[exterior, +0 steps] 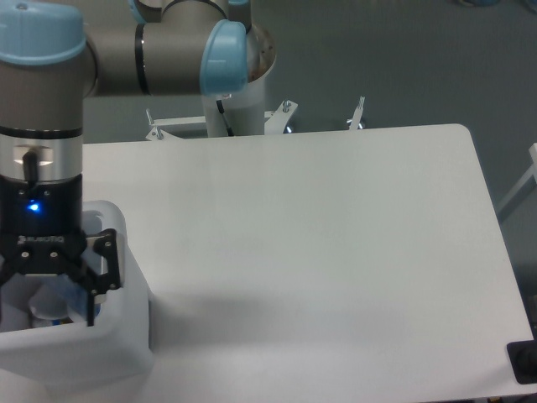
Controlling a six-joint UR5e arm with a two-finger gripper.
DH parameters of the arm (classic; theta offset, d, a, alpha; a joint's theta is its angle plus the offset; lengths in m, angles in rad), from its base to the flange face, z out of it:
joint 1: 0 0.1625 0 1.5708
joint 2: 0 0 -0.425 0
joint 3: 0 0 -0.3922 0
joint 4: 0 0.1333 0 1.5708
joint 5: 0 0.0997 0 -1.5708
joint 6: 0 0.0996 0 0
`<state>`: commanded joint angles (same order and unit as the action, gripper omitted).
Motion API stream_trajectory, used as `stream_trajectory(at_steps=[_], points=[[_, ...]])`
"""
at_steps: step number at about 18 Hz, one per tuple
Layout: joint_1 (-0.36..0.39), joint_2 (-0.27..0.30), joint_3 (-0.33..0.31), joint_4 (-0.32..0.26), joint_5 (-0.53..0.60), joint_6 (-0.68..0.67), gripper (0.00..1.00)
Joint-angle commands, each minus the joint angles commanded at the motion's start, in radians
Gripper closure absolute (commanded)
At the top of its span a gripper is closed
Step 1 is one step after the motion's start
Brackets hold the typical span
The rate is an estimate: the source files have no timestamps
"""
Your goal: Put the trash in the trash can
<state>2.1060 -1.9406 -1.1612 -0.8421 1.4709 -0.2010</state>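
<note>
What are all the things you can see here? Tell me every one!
table: one, white, fills most of the view.
trash can: one, white, at the table's lower left corner.
trash: clear plastic with some blue showing inside the trash can, partly hidden by the gripper; number of pieces unclear.
metal brackets: a few, silver, along the table's far edge.
black object: one, at the lower right edge, cut off.
floor: grey, beyond the table.
arm: one, grey with light blue caps, upper left.
gripper: one, black, held above the trash can; fingers spread.
</note>
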Motion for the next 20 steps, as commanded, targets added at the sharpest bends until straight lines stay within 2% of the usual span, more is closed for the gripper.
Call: stream_trajectory(at_steps=[3, 6, 9, 11, 12, 14, 18, 20], points=[[0.057, 0.008, 0.003, -0.003, 0.044, 0.047, 0.0], [0.097, 0.038, -0.015, -0.021, 0.141, 0.259, 0.0], [0.112, 0.061, -0.051, -0.075, 0.267, 0.434, 0.0], [0.127, 0.071, -0.058, -0.151, 0.343, 0.529, 0.0], [0.134, 0.086, -0.075, -0.211, 0.379, 0.584, 0.0], [0.164, 0.132, -0.119, -0.287, 0.42, 0.725, 0.0], [0.232, 0.216, -0.193, -0.354, 0.42, 0.983, 0.0], [0.265, 0.233, -0.196, -0.402, 0.413, 1.026, 0.0]])
